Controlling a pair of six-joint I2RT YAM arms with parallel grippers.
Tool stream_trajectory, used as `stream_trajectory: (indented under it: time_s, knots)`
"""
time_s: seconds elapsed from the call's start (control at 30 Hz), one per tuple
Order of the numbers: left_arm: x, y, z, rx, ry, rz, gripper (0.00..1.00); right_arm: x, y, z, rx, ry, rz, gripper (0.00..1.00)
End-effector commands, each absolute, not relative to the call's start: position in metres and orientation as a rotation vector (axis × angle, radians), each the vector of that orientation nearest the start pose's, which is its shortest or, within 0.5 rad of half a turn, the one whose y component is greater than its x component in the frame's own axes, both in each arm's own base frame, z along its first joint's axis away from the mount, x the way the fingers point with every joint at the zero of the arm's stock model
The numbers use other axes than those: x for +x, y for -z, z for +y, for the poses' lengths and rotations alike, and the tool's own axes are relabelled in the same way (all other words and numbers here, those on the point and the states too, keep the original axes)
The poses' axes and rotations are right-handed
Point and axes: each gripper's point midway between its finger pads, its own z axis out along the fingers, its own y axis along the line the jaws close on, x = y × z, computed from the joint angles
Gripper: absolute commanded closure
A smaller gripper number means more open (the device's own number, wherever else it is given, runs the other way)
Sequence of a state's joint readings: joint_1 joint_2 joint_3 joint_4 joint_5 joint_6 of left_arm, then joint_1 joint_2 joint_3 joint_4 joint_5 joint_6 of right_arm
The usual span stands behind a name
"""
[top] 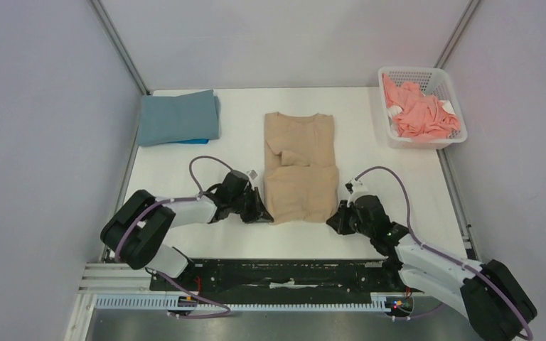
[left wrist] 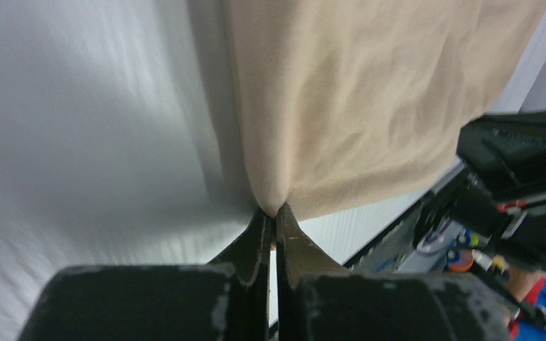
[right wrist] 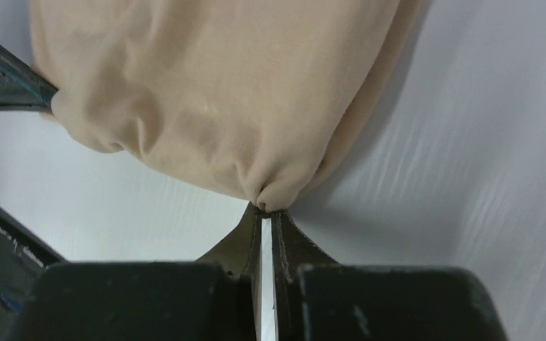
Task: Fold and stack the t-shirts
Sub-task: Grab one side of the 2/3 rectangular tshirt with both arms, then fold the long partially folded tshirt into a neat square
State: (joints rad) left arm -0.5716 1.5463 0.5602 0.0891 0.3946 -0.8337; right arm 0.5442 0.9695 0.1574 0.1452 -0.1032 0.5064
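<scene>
Pinching the near-left hem corner of the tan t-shirt [top: 300, 170], the left gripper [left wrist: 276, 213] is shown with its fingers pressed nearly flat together on the cloth. The near-right corner is clamped likewise by the right gripper [right wrist: 266, 211], with only a thin slit left between its fingers. The shirt is partly folded mid-table [top: 398, 199]. A grey-blue t-shirt [top: 178, 117] is folded far left over a bright blue t-shirt [top: 193, 141]. A coral pink t-shirt [top: 419, 114] is heaped in the white basket [top: 426, 72].

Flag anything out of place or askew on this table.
Nothing damaged. The bright blue shirt peeks unevenly from under the grey-blue shirt, and the pink shirt lies crumpled in the basket, unfolded. The tan shirt, pinched at its near corners, lies straight.
</scene>
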Motion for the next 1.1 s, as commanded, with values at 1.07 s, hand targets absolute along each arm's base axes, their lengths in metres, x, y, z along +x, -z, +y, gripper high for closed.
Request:
stream_trajectory:
  time_s: [1.07]
  knots:
    - [0.28,-0.171,-0.233,-0.243,0.955,2.386,0.98,0.293,-0.219,0.18,-0.046,-0.459,1.983,1.0]
